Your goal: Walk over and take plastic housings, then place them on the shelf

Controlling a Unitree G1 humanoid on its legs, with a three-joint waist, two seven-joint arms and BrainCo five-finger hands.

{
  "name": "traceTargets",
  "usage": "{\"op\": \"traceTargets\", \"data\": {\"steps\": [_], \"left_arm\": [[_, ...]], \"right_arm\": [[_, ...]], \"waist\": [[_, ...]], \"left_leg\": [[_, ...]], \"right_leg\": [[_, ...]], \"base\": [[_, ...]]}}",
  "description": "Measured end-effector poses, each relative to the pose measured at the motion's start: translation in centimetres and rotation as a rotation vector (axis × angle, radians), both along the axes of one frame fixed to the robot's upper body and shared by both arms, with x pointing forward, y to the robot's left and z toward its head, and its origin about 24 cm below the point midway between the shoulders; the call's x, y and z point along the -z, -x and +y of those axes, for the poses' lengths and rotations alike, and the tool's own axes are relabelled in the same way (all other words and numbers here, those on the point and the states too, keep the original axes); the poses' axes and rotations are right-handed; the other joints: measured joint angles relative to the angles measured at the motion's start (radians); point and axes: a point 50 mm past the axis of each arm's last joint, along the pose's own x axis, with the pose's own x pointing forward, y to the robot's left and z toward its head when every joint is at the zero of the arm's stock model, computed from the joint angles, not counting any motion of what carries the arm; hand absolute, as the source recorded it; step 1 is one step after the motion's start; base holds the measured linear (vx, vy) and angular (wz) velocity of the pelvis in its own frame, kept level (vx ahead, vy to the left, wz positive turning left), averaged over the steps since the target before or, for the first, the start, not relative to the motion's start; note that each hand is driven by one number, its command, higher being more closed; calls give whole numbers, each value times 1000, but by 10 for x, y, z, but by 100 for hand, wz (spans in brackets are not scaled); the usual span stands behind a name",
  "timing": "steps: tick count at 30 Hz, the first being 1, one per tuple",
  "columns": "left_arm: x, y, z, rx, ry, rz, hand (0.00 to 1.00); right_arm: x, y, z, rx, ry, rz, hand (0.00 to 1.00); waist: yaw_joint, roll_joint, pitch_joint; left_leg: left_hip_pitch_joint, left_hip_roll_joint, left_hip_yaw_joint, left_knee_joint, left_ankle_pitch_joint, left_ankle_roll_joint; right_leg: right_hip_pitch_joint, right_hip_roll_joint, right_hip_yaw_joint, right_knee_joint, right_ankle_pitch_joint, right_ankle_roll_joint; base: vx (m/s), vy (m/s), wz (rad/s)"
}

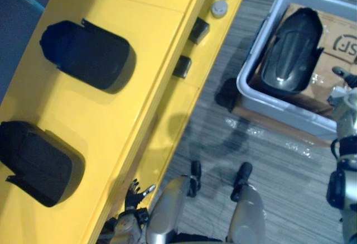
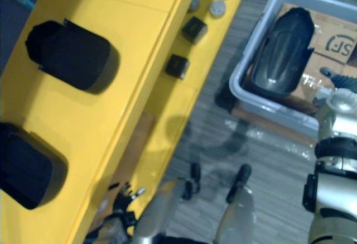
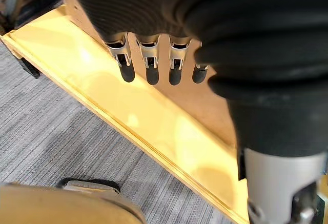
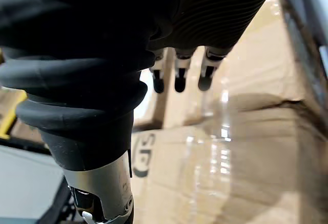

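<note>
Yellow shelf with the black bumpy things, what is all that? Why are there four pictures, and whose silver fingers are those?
You are looking through a walking robot's cameras. The two pictures from above come from the two eyes in its head, so they show almost the same scene. The two close-up pictures come from cameras on its wrists.

The black things are plastic covers called housings. Two lie on the yellow shelf: the farther housing and the nearer housing. A third housing lies in a grey bin on the floor, on cardboard.

The silver fingers are the robot's own. Its left hand hangs by the shelf's edge. Its right hand hangs over the cardboard. Both have straight fingers and hold nothing.
</note>
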Motion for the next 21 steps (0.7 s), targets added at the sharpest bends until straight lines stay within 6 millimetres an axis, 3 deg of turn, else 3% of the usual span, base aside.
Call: {"op": "traceTargets", "data": {"steps": [7,12,14,18,21], "left_arm": [[-1,-1,-4,-32,36,-14,0],[-2,-2,-5,-31,37,-28,0],[-2,-2,-6,-27,40,-28,0],[-1,-2,-6,-20,49,-26,0],[0,-2,-10,-29,82,-19,0]], "right_arm": [[-12,4,-3,93,78,-53,0],[-64,19,5,286,297,-317,0],[-76,23,9,311,357,-385,0],[-80,24,11,307,375,-417,0],[-81,22,11,253,374,-406,0]], "waist": [[9,2,-2],[7,6,-1],[7,6,-1],[6,8,-2],[6,24,-4]], "left_leg": [[-40,0,-30,15,6,-9],[-52,-1,-28,32,5,-10],[-52,-2,-27,35,5,-10],[-54,-5,-27,33,5,-11],[-64,-5,-28,32,8,-13]], "right_leg": [[-40,-8,-28,48,-22,-9],[-56,-14,-25,70,-28,-9],[-57,-17,-25,78,-34,-10],[-65,-26,-25,92,-47,-18],[-74,-26,-26,91,-46,-17]], "base": [[8,-19,12],[0,0,0],[-37,21,1],[-50,10,2],[-12,2,1]]}}
